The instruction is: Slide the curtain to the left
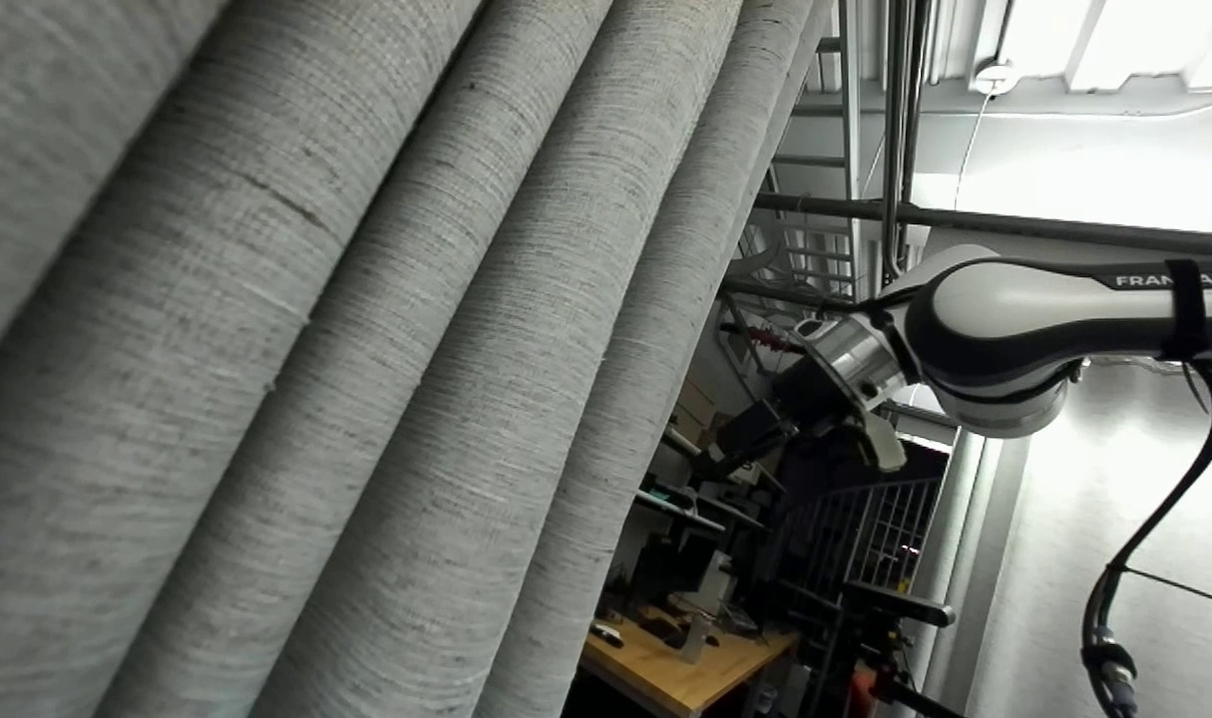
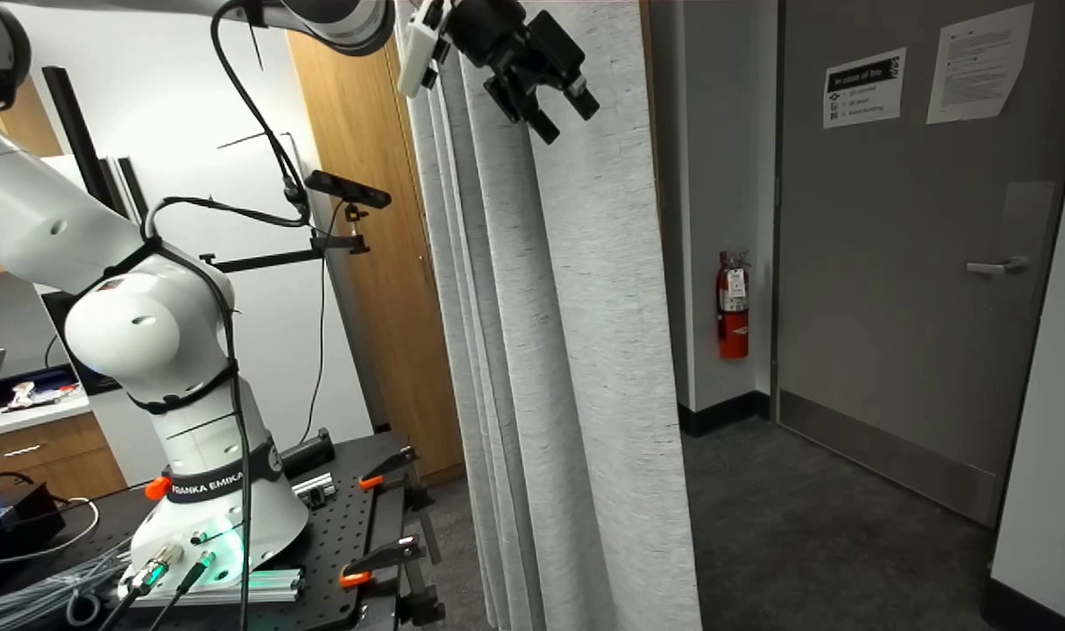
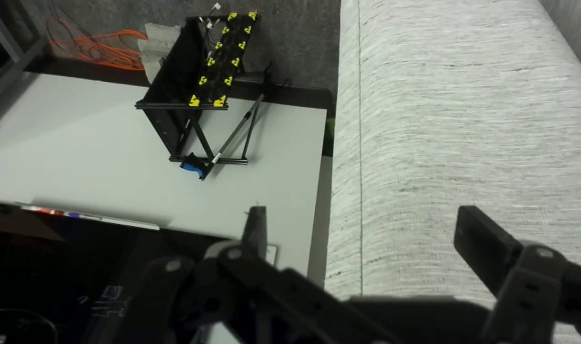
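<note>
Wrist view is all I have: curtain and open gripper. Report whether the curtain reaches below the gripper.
Observer: Yes. In an exterior view, the curtain hangs far below the gripper, running out through the bottom of the picture.
Operator: Now name something beside the curtain that I can't see.
Observer: A red fire extinguisher hangs on the grey wall, to the right of the curtain in that same exterior view.

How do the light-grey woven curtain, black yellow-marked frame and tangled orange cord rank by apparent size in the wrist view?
1. Light-grey curtain, by far
2. Yellow-marked frame
3. Orange cord
</note>
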